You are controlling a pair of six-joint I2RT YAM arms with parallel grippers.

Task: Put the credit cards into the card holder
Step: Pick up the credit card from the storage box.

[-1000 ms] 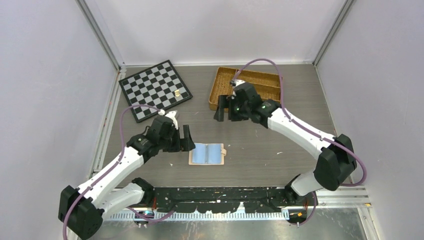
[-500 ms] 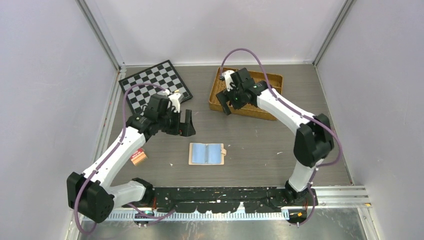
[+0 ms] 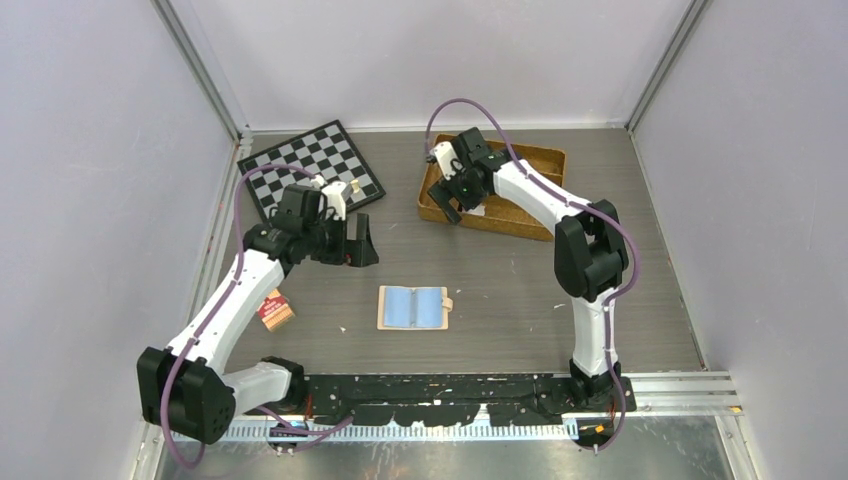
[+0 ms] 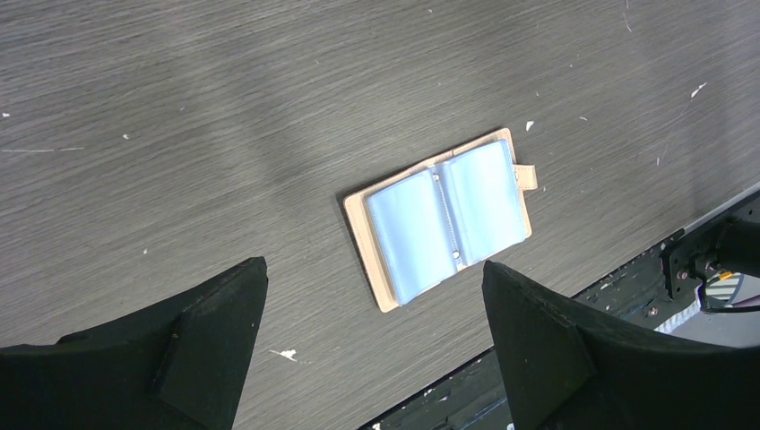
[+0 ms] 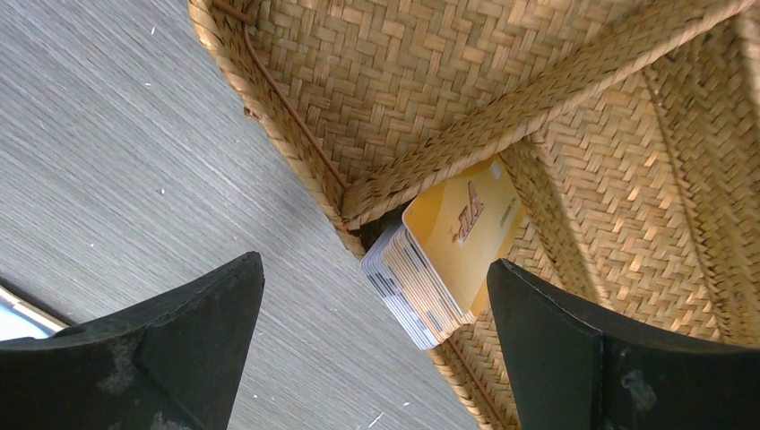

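The card holder [image 3: 414, 308] lies open and flat on the table, peach-beige with pale blue sleeves facing up; in the left wrist view the card holder [image 4: 444, 219] sits below and ahead of my fingers. My left gripper [image 3: 354, 245] hangs open and empty, back-left of it, near the chessboard. A stack of credit cards [image 5: 457, 228], yellow-orange one on top, leans in a corner of the wicker tray [image 5: 627, 170]. My right gripper [image 5: 375, 260] is open above that stack, touching nothing. From above, the right gripper [image 3: 452, 203] partly hides the cards.
The wicker tray [image 3: 530, 154] stands at the back, right of centre. A chessboard [image 3: 305, 180] with a small pale piece lies at the back left. A red-brown packet [image 3: 275, 310] rests beside the left arm. Walls close in on both sides.
My left arm pulled back and left, away from the card holder toward the chessboard. My right arm came down at the tray's left end. Both grippers opened slightly wider.
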